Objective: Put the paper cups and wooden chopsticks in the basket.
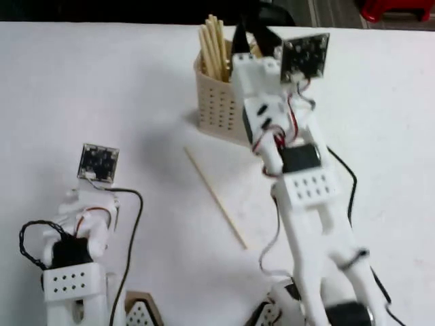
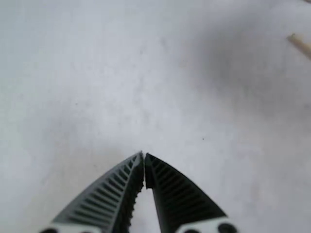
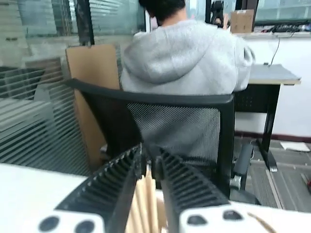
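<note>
Grip, left: left gripper (image 2: 144, 158) is pressing its fingers together tip to tip, holding nothing, hanging over the table (image 2: 97, 73).
Grip, right: right gripper (image 3: 149, 154) is hovering over the basket (image 1: 217, 112); cannot tell whether it is clamping anything.
Sticks in basket: wooden chopsticks (image 1: 214, 44) are standing in the basket, leaning slightly; right wrist view is showing their tops right at the right gripper.
Loose stick: loose chopstick (image 1: 214, 197) is lying flat on the table between the arms, near the basket but not touching it.
View delta: high view is giving its full length; left wrist view is catching one end of the loose chopstick (image 2: 301, 44), well away from the closed tips.
</note>
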`<state>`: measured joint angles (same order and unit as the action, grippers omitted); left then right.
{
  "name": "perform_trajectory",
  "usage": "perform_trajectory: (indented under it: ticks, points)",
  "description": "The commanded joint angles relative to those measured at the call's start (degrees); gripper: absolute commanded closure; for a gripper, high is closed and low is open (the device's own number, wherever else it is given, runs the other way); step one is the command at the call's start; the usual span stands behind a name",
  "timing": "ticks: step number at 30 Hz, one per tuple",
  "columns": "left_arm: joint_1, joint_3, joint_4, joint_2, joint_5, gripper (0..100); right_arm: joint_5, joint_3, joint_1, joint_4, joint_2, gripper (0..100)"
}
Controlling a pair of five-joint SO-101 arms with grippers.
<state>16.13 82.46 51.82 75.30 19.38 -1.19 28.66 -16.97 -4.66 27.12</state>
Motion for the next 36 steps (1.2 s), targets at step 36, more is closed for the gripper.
perform_trajectory:
  ticks: [36]
  points:
    - [0.1,-0.1,-1.1,0.8,0.5,97,16.1,2.2,-18.3,-39.7,-25.2,86.9]
